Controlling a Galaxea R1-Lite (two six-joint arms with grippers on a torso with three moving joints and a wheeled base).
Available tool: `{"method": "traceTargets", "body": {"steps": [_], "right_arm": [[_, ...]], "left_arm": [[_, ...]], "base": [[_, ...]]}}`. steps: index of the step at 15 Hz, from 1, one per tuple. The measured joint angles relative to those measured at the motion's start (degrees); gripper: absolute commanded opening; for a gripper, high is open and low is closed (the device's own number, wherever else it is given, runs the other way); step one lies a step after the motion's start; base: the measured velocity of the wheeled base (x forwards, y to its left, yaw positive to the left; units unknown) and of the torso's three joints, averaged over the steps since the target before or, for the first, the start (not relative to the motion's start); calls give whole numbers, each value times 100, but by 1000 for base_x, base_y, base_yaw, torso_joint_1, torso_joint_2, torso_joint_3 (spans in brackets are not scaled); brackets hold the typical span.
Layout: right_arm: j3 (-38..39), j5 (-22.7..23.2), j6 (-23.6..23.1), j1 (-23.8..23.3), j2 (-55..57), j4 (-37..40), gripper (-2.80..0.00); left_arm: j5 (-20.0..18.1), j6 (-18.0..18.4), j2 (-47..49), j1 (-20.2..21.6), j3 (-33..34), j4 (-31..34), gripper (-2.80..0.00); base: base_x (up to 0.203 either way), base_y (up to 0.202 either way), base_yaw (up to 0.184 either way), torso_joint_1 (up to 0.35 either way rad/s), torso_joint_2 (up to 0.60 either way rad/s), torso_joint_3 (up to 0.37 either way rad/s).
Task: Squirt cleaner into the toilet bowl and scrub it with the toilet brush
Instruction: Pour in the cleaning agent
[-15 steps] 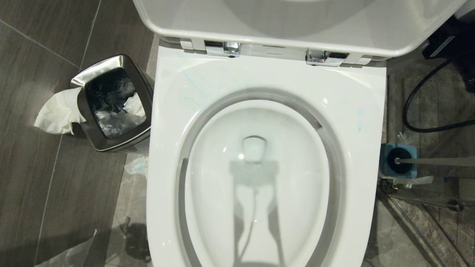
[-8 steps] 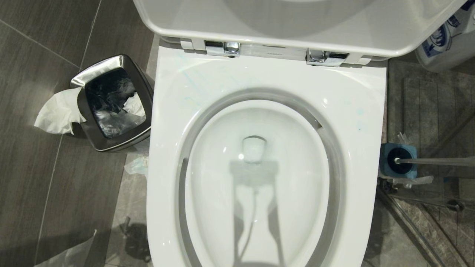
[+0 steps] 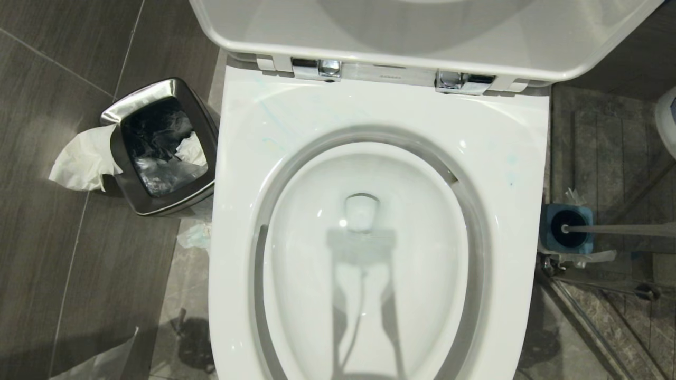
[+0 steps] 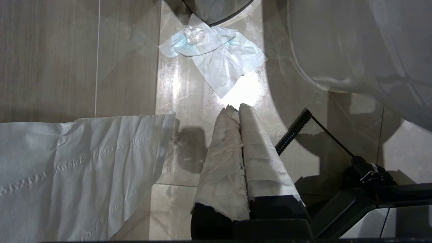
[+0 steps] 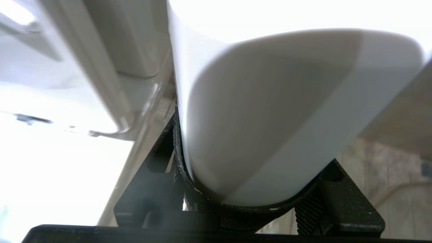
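Right gripper [image 5: 251,199] clamps white bottle [image 5: 270,111] beside toilet bowl [image 3: 237,174] rim — left gripper [image 4: 239,109] pressed together near floor.

The large oval white porcelain toilet bowl [image 3: 496,158] is glossy and smooth, its chrome hinges [image 3: 323,67] mirror-bright. The small square steel waste bin [image 3: 138,100] has a brushed, reflective rim — crinkled shiny plastic lines it. Crumpled white tissue paper [image 3: 82,158] looks soft and matt; the dark grey floor tiles [image 3: 47,253] show a dull wood-like grain
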Motion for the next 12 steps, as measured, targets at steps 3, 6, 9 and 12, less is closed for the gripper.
{"method": "traceTargets", "body": {"steps": [3, 6, 9, 12], "right_arm": [[129, 36, 71, 2, -307, 219, -280], [249, 44, 75, 9, -447, 235, -280], [213, -15, 47, 9, -486, 230, -280], [120, -153, -218, 2, -510, 224, -280]], "left_arm": [[2, 0, 0, 0, 0, 0, -280], [0, 0, 0, 0, 0, 0, -280], [0, 1, 0, 0, 0, 0, -280], [0, 0, 0, 0, 0, 0, -280]], "base": [[0, 0, 0, 0, 0, 0], [0, 0, 0, 0, 0, 0], [0, 0, 0, 0, 0, 0], [0, 0, 0, 0, 0, 0]]}}
